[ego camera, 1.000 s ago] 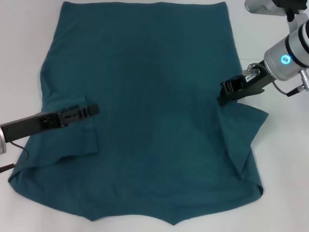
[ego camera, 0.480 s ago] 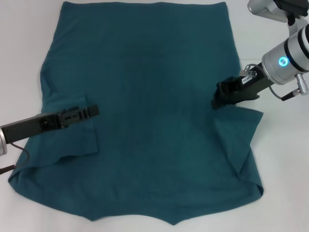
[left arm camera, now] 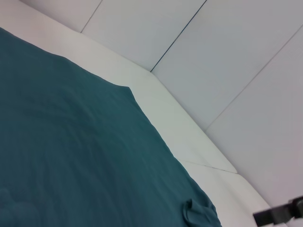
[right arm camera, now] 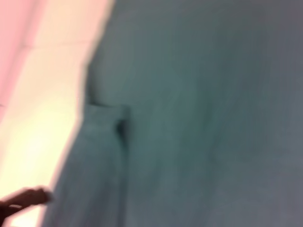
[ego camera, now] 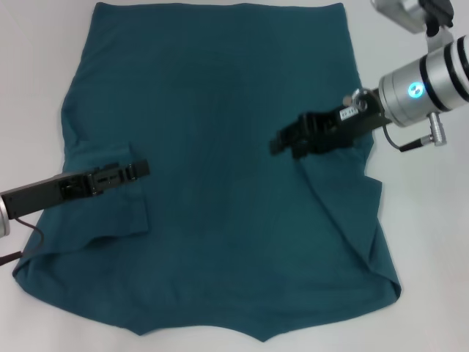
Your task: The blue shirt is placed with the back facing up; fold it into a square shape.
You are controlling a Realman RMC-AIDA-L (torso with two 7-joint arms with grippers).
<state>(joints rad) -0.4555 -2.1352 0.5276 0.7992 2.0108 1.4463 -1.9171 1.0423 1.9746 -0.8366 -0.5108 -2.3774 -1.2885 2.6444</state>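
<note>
The blue shirt (ego camera: 220, 147) lies spread flat on the white table, plain side up, and fills most of the head view. Its left sleeve (ego camera: 110, 209) is folded inward onto the body. My left gripper (ego camera: 143, 168) is open above that sleeve's inner corner. My right gripper (ego camera: 282, 144) is opening at the shirt's right sleeve and letting it go over the body, right of centre, with the cloth trailing back to the right edge (ego camera: 370, 191). The shirt also fills the lower left of the left wrist view (left arm camera: 71, 156) and most of the right wrist view (right arm camera: 199, 118).
The bare white table (ego camera: 418, 249) shows right of the shirt and along the front left corner (ego camera: 29, 315). A pale panelled wall (left arm camera: 227, 56) stands behind the table in the left wrist view. The shirt's hem (ego camera: 220, 6) reaches the far edge of the head view.
My right gripper has moved left and inward over the shirt, drawing the right sleeve with it. The sleeve's outer tip has pulled in from the table. The left arm has not moved.
</note>
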